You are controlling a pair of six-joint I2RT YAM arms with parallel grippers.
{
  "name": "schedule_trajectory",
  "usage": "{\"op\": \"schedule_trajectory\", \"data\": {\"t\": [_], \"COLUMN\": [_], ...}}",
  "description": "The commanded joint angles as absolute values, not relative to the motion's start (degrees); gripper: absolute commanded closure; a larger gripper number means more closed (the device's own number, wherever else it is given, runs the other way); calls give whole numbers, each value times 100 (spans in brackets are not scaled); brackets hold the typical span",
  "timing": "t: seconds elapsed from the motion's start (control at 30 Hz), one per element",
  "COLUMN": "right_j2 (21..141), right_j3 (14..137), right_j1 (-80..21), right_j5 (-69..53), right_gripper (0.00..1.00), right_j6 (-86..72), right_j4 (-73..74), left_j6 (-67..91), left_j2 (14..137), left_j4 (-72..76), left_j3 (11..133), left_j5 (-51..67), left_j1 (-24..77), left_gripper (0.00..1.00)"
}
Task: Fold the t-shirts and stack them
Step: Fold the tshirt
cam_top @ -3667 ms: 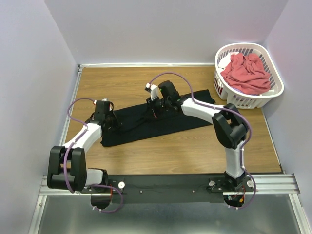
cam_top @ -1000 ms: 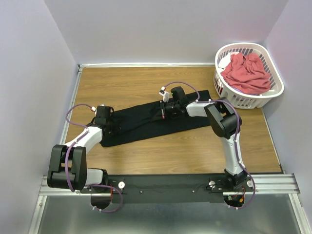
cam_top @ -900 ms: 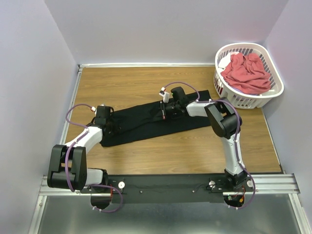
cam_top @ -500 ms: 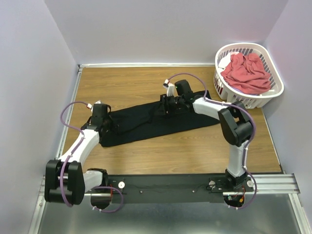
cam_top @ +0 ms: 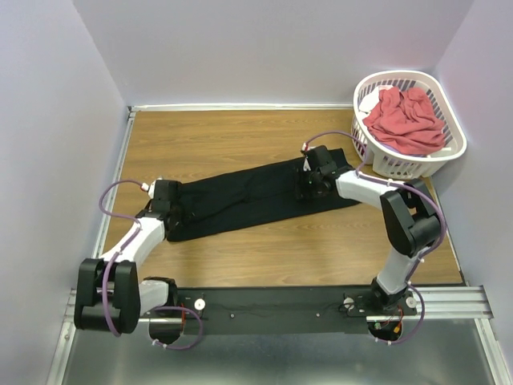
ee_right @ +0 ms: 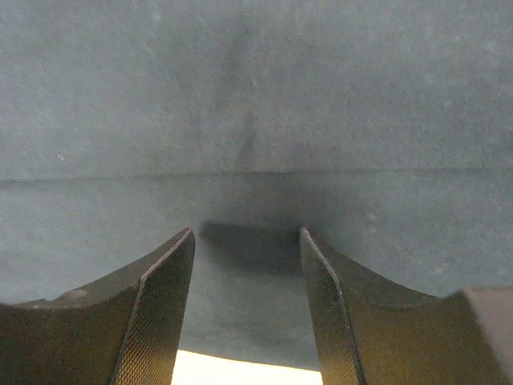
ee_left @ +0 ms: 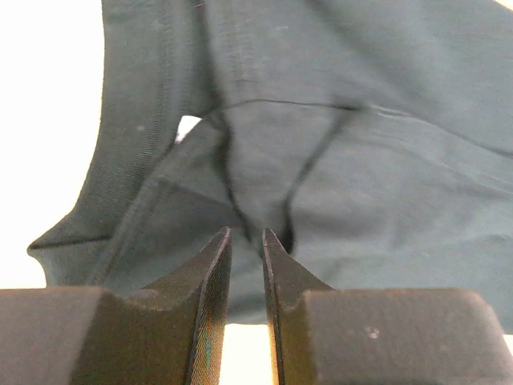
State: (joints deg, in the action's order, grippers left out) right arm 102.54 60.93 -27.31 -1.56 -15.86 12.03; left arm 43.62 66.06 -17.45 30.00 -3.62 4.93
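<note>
Overhead first: the wooden table carries the black t-shirt, laid out as a long band slanting from near-left to far-right, flat in the middle and rumpled at its left end.

At the far-right corner stands the white laundry basket. The coral-red t-shirt is heaped inside it, unfolded.

Left gripper sits at the shirt's near-left end. Its fingers are drawn in to a thin slit, and creases in the cloth converge on the tips, but it reads as slightly open, pressing on the black t-shirt with no fold clenched. A seam and a hemmed edge show just beyond, with a bit of bright table between layers.

Right gripper is at the shirt's far-right part, fingers spread wide, nothing held; smooth cloth and a shadow lie between them. Whether the tips touch the fabric, I cannot tell.
</note>
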Motion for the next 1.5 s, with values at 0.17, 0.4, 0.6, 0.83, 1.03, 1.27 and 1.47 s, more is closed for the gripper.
{"op": "schedule_trajectory", "data": {"t": [0.17, 0.4, 0.6, 0.83, 1.03, 1.27, 1.47], "right_j2": [10134, 9756, 9764, 9826, 10194, 11625, 12865], "right_j3": [5441, 4755, 5369, 6625, 7917, 9936, 11239], "right_j1": [-2917, -4208, -5835, -5793, -4475, -3647, -3630], "right_j5": [26, -1141, -1257, -1223, -2047, -3172, -3418], "right_gripper": [36, 36, 35, 33, 34, 39, 40], "right_j6": [-1731, -2468, -3287, -2543, -1934, -1741, -1635], "right_j4": [2038, 2531, 2418, 2505, 2479, 2312, 2206], "left_j6": [4228, 3007, 2549, 2136, 2144, 2180, 2075], "left_j2": [8154, 10605, 12432, 13193, 11174, 8379, 6515], "left_j4": [-1125, -1843, -2390, -2953, -2322, -1477, -1090], "left_j3": [3795, 6655, 8874, 11222, 10110, 7667, 5811], "left_j5": [-914, -1082, -607, -729, -1264, -1126, -818], "left_j1": [325, 308, 632, 826, 782, 782, 774], "left_gripper": [70, 70, 70, 66, 53, 29, 23]}}
